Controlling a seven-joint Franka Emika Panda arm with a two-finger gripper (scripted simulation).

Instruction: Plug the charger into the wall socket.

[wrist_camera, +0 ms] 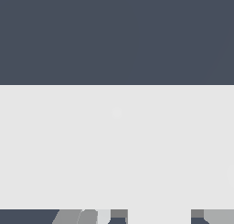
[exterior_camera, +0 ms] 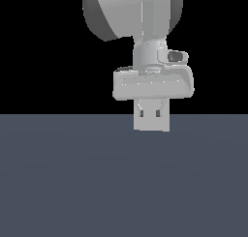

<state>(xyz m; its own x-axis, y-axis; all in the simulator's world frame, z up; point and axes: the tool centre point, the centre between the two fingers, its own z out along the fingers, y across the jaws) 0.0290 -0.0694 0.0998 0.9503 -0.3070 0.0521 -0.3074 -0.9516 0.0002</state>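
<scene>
One gripper (exterior_camera: 151,116) over dark floor (exterior_camera: 72,183); pale plate (wrist_camera: 117,145) just beyond fingers (exterior_camera: 141,113); finger spread unclear.

- I am in a bare simulated test scene, not a furnished room of any kind.
- Beneath me lies a flat, featureless slate-blue floor (exterior_camera: 72,183), with no grain or marks on it.
- Behind me the exterior view shows plain black, with no walls or fittings.
- My own arm (exterior_camera: 150,52) is rendered in smooth, untextured grey.
- From my wrist I see only a broad, evenly lit off-white surface (wrist_camera: 114,145) against the same slate-blue.
</scene>
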